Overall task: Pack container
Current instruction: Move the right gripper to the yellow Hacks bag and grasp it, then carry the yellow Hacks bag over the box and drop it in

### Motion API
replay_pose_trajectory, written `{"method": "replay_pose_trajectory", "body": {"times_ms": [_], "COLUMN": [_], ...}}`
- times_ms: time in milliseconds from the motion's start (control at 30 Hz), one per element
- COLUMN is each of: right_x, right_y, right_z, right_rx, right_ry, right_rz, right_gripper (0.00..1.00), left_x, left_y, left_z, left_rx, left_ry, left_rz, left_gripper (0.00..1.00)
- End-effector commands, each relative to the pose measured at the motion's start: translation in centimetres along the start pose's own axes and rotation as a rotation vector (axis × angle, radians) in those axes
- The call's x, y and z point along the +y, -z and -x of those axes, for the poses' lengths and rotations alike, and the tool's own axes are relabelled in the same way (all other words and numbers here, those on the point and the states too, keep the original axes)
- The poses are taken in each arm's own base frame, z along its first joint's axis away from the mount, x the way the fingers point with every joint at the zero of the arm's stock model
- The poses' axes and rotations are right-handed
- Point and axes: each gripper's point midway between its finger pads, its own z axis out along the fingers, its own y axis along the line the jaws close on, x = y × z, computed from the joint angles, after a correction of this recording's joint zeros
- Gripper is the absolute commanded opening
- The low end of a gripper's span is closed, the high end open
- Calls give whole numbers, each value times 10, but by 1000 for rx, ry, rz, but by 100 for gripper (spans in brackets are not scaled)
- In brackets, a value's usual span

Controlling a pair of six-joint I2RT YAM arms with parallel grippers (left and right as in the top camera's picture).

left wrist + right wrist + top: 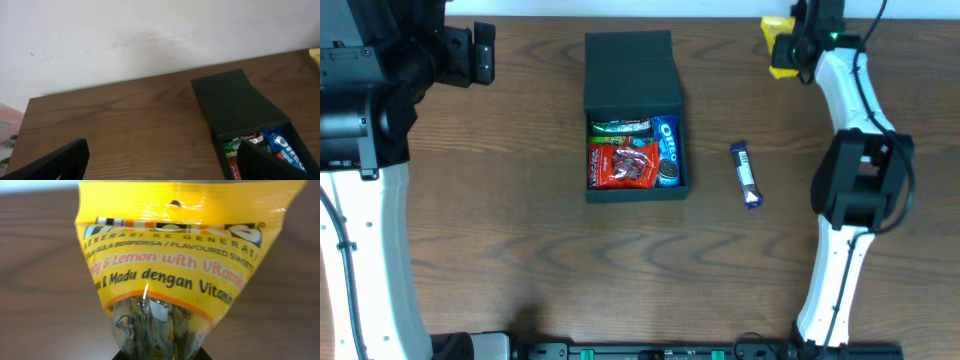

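Observation:
The dark charcoal container sits open at the table's middle back, its flap lid lying back. Inside are a red packet, a green packet and a blue Oreo packet. The container also shows in the left wrist view. My right gripper at the back right is shut on a yellow sweets bag, which fills the right wrist view. My left gripper is open and empty at the back left, left of the container.
A blue snack bar lies on the wooden table right of the container. A pale wall runs behind the table's far edge.

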Motion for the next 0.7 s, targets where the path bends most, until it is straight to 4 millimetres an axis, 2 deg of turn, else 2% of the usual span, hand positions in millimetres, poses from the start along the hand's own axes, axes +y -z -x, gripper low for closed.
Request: {"method": "replay_pose_trajectory", "body": {"times_ms": [0,67,133,200,300,400,467,667], "right_x": [42,62,85,127,174,208,225,253], "right_y": [100,135,163,197,227,245,251,247], "right_z": [64,68,64,47,15,-23,-63,-120], "right_rx": [-185,-203,-202,-177,-122,-37,79,235], "right_ry": [178,242,304,397,523,634,712,834], "right_rz": [61,79,122,233,410,571,664,776], "right_gripper": [1,1,1,1,1,1,1,1], "left_x": [0,0,0,0,0,0,1,1], "left_y": [7,7,7,7,7,7,7,8], "left_z": [8,8,8,9,10,12,15,18], "left_rx": [-27,-27,-28,-30,-35,-44,-55,-69], "left_ry": [-24,-35,-47,-50,-51,-52,-54,-56], "left_rz": [-5,-5,-5,-4,-3,-1,1,3], "left_gripper": [95,95,95,95,95,95,95,95]}}
